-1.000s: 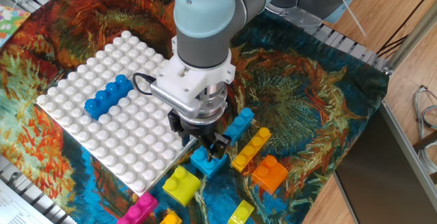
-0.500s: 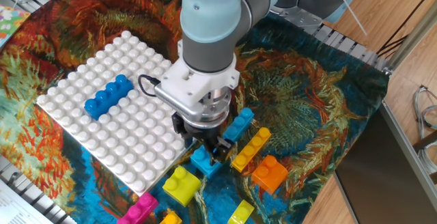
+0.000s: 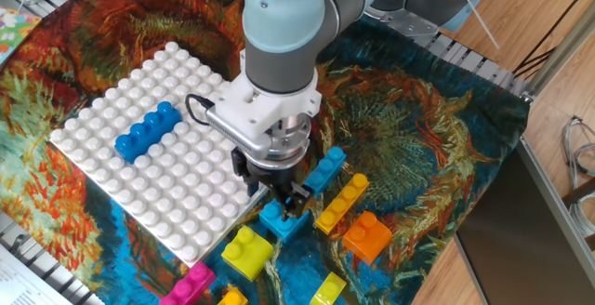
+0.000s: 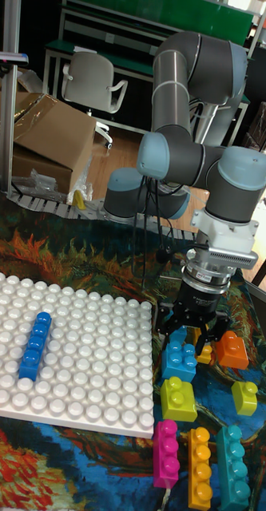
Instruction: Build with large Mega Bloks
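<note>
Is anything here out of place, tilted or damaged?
Nothing stands out. The dark blue brick sits flat on the white baseplate, the loose bricks stand studs-up on the cloth, and the claw hangs over the light blue brick.

the baseplate lies on the cloth that covers the desk. a four-stud brick sits on the baseplate, toward its far-left part in the tall fixed view. the gripper hangs just off the baseplate's right edge, over a small brick that lies beside that edge. more bricks lie loose on the cloth around this small brick: a long one and a chunky one to its right, another just in front of it, near the baseplate's front corner.
</note>
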Robot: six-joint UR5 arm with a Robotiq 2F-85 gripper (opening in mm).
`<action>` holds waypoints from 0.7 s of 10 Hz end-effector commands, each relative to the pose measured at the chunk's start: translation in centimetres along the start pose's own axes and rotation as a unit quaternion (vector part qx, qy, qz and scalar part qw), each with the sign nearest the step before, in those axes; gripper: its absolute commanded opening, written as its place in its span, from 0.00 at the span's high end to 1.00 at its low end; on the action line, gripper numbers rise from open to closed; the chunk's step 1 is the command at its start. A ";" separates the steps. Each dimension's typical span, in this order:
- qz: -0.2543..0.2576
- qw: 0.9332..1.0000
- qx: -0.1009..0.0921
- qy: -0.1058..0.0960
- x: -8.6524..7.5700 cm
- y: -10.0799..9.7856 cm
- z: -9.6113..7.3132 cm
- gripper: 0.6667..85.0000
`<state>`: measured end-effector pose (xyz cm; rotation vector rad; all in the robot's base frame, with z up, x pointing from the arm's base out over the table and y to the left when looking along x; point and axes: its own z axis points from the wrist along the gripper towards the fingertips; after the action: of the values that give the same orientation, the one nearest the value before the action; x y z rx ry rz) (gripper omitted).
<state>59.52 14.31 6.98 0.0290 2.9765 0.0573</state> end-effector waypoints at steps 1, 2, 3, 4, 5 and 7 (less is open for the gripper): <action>0.020 1.000 -0.003 -0.002 -0.1 0.2 0.9 0.23; 0.026 1.000 -0.011 0.003 0.3 0.8 0.7 0.23; 0.030 0.999 -0.012 0.005 0.6 1.5 0.4 0.23; 0.032 0.999 -0.009 0.004 0.9 2.0 0.4 0.23; 0.034 0.999 -0.006 0.000 0.8 2.4 0.7 0.23; 0.004 1.000 0.018 -0.001 0.8 1.2 0.8 0.24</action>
<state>58.98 15.69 6.19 0.0785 2.9753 0.0430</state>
